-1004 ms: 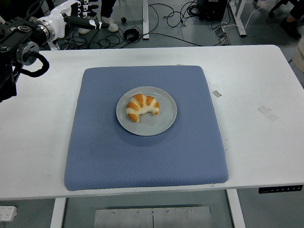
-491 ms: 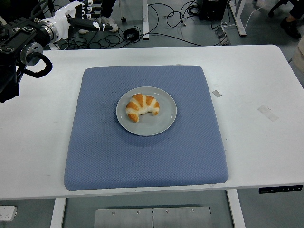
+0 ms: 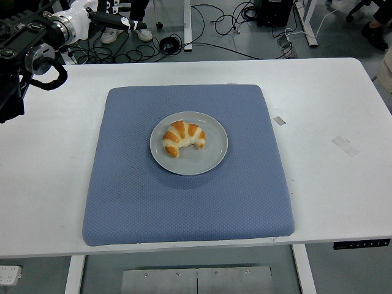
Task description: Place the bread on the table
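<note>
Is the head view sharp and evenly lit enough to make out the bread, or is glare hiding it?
Head view: croissant sharp on the grey plate, even light, no glare, only soft shadows; left hand at top left slightly less crisp.

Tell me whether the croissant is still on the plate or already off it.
On the plate. The croissant lies whole within the grey plate's rim, on the blue mat; the left hand is far off, holding nothing.

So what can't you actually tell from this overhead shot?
- Left hand, head view: cut off by the top edge, finger pose too small to read.
- Right arm: outside the frame.
- Croissant underside: hidden against the plate.
- Person at the top: only shoes and lower legs show.
</note>
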Robot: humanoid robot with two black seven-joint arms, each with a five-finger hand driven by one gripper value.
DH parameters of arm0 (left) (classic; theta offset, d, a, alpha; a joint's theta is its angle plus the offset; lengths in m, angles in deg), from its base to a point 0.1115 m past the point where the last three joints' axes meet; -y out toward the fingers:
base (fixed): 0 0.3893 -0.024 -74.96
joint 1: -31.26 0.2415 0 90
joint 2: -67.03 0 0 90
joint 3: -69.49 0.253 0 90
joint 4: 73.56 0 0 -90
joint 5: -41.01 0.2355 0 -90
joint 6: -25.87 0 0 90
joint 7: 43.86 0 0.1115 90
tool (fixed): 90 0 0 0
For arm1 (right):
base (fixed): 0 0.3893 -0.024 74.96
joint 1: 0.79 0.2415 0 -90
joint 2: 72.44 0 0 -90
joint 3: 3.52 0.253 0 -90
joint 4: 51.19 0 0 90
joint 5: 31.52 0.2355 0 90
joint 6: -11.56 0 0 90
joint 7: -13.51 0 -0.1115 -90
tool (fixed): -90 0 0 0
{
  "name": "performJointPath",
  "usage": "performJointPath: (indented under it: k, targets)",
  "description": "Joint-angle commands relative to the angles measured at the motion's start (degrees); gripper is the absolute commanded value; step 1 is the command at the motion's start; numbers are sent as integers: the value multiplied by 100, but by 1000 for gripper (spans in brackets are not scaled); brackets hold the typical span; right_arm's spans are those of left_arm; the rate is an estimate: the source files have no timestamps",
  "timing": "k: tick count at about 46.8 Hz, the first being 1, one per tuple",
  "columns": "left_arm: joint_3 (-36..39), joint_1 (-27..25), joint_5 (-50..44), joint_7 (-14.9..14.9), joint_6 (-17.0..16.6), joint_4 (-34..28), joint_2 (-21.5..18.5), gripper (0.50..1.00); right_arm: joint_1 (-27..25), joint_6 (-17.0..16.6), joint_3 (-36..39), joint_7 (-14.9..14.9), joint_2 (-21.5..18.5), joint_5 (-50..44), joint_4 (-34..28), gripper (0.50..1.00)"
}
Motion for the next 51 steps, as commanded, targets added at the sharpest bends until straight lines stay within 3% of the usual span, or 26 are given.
performJointPath:
  k: [1, 30, 51]
  targets:
    - [180, -112, -8, 10, 11, 0, 1, 968, 0, 0, 0, 10, 0, 0, 0, 1000]
    - [910, -578, 9, 125, 196, -18, 159, 968, 0, 0, 0, 1, 0, 0, 9, 1000]
    - [2070, -1026, 9, 309, 521, -35, 265, 968, 0, 0, 0, 1, 0, 0, 0, 1000]
